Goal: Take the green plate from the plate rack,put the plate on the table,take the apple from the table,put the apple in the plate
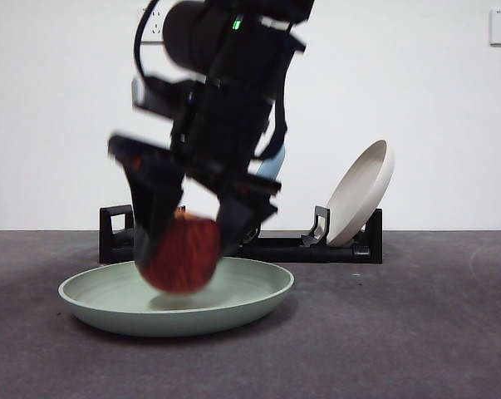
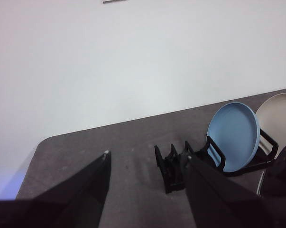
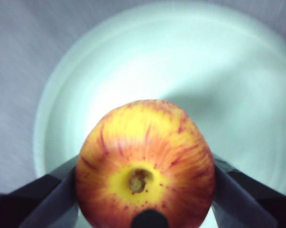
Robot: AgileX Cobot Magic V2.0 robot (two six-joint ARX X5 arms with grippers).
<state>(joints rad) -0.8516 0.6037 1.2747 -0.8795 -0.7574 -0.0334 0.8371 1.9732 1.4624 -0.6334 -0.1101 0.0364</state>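
- The right gripper clamps the apple directly above the green plate, just clear of its floor.
- The plate sits on the tabletop before the plate rack.
- The left gripper is spread wide and empty, well off.

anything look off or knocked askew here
Nothing stands out. The green plate lies flat on the table, the right end effector holds the apple over it, and the beige plate leans in the plate rack.

The right pincer hangs from a dark arm reaching down steeply from above, its two black jaws clamped on opposite sides of the apple. The left pincer waits raised, jaws spread apart and holding nothing.
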